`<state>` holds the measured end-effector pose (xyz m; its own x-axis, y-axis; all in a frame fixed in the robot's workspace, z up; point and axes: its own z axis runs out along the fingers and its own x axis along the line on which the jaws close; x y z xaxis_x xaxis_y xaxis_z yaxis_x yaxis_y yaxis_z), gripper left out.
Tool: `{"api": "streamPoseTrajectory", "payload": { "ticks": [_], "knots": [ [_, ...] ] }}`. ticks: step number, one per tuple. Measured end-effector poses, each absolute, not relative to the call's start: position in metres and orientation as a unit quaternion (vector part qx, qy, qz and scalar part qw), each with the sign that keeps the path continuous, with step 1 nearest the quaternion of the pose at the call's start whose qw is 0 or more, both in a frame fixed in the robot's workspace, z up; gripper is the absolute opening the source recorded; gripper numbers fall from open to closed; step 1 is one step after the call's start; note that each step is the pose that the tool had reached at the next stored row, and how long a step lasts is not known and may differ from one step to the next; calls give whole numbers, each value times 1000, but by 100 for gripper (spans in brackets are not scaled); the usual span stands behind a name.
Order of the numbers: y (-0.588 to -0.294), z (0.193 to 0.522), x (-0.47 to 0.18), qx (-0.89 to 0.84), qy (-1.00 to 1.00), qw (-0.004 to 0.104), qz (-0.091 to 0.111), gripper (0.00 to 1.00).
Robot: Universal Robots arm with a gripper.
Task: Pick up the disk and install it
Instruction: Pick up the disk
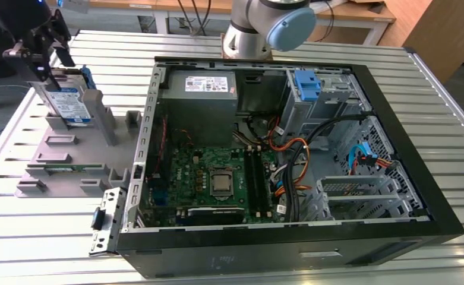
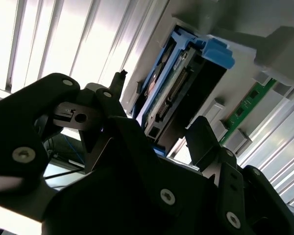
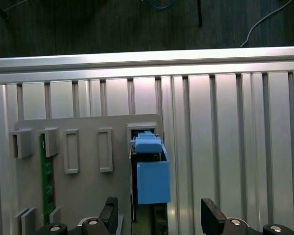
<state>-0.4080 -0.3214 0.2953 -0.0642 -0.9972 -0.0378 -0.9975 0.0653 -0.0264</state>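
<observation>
— Where is the disk?
— The disk [image 1: 70, 105] stands on edge in a slot at the rim of the grey holder [image 1: 81, 148].
— And the hand?
— The hand [image 3: 159, 203] is right above the holder, spread wide, one finger on either side of the disk, with gaps showing in the first wrist view.
— What else does the holder carry?
— A green memory stick [image 3: 44, 181] in another slot. Beside the holder, the open computer case [image 1: 295, 252] holds a circuit board [image 1: 215, 178] and a grey power-supply box [image 1: 200, 101].
</observation>
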Motion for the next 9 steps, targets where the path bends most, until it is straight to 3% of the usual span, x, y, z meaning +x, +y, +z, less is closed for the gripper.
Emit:
{"api": "streamPoseTrajectory", "payload": {
  "ticks": [9],
  "knots": [
    [-321,295,-403,-684,729,23,3,76]
  ]
}}
